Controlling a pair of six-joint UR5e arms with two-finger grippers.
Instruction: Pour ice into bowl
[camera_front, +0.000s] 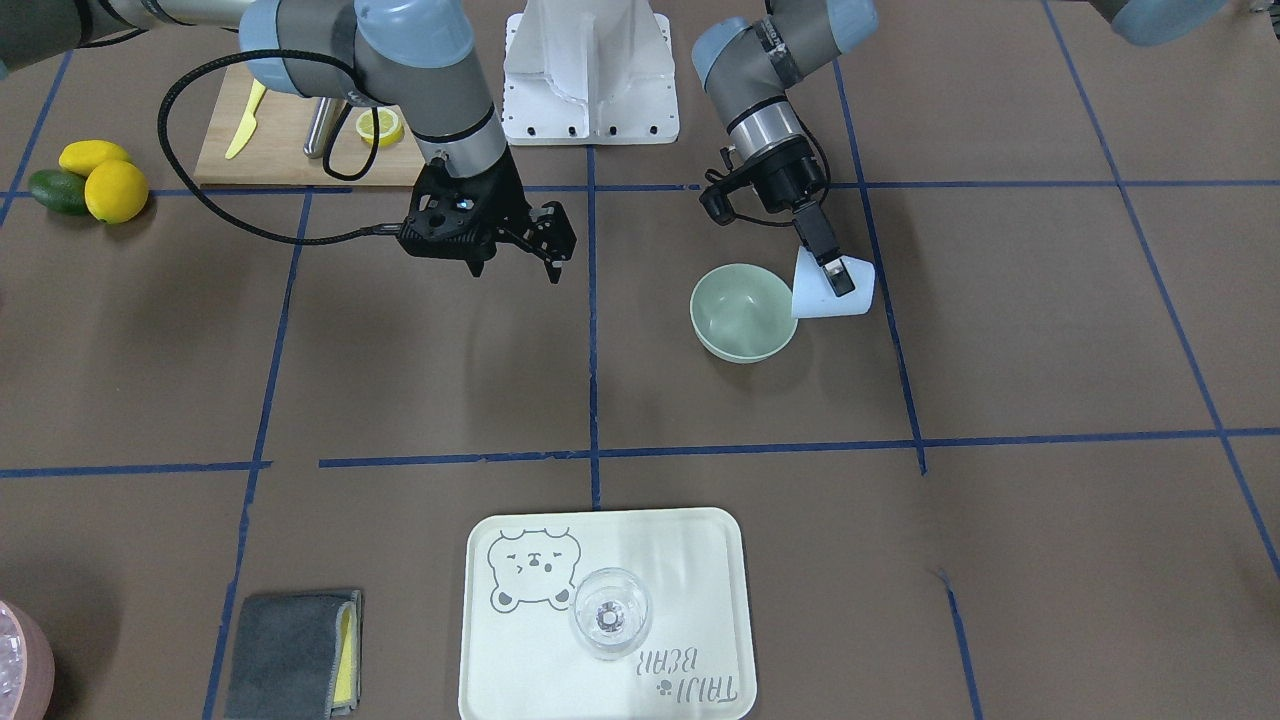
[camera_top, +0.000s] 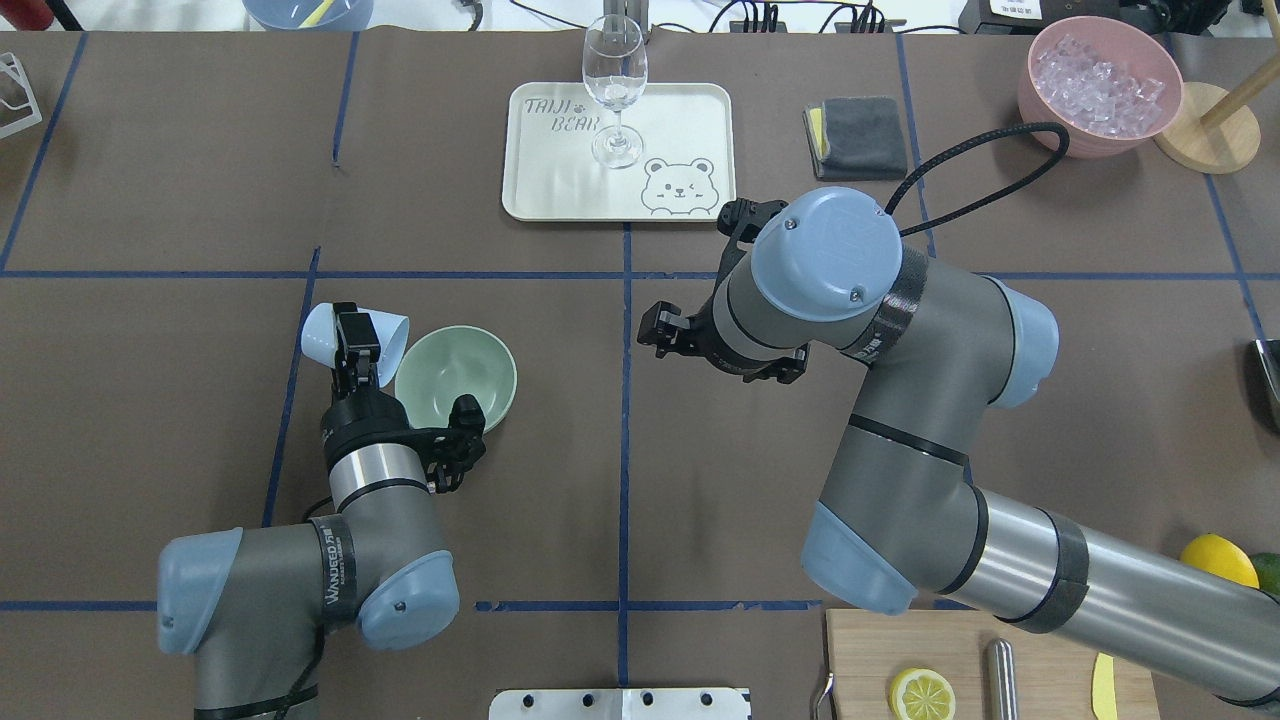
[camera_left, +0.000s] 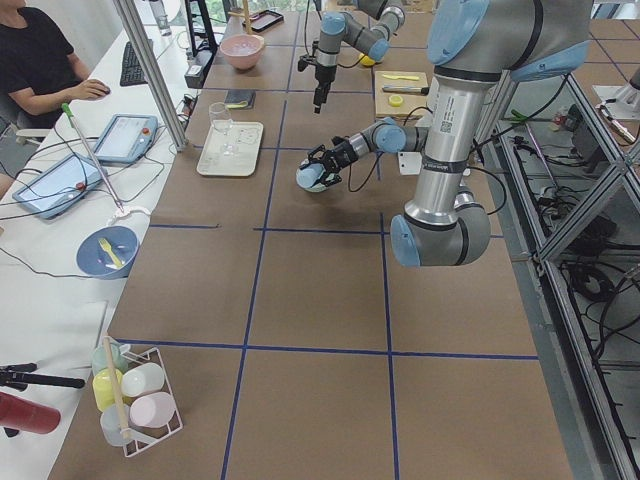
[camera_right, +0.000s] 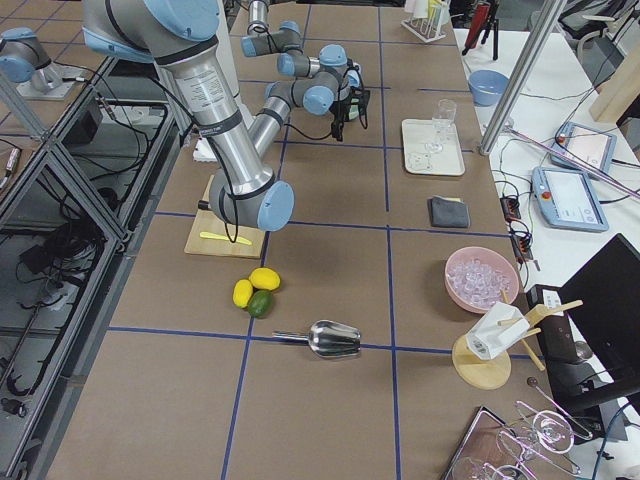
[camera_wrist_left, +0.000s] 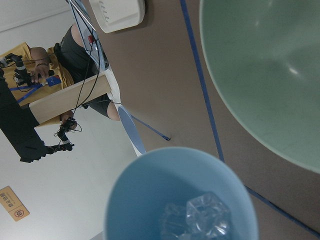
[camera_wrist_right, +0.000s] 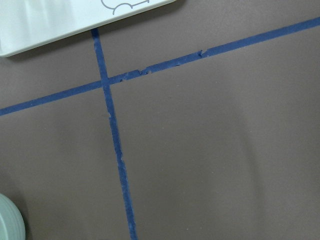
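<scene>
My left gripper (camera_top: 357, 350) is shut on a pale blue cup (camera_top: 318, 335) and holds it tilted on its side just beside the rim of the sage-green bowl (camera_top: 455, 378). In the front view the cup (camera_front: 855, 298) sits right of the bowl (camera_front: 743, 312), with the left gripper (camera_front: 832, 270) on it. The left wrist view looks into the cup (camera_wrist_left: 150, 200): clear ice cubes (camera_wrist_left: 200, 220) lie inside it, and the bowl (camera_wrist_left: 270, 75) is at the upper right. I see no ice in the bowl. My right gripper (camera_front: 515, 268) hangs open and empty above the table, apart from the bowl.
A white tray (camera_top: 690, 120) with a wine glass (camera_top: 613, 90) stands at the far middle. A grey cloth (camera_top: 860, 125) and a pink container of ice (camera_top: 1100, 85) are at the far right. A cutting board (camera_top: 870, 660) with a lemon slice is near the right arm's base.
</scene>
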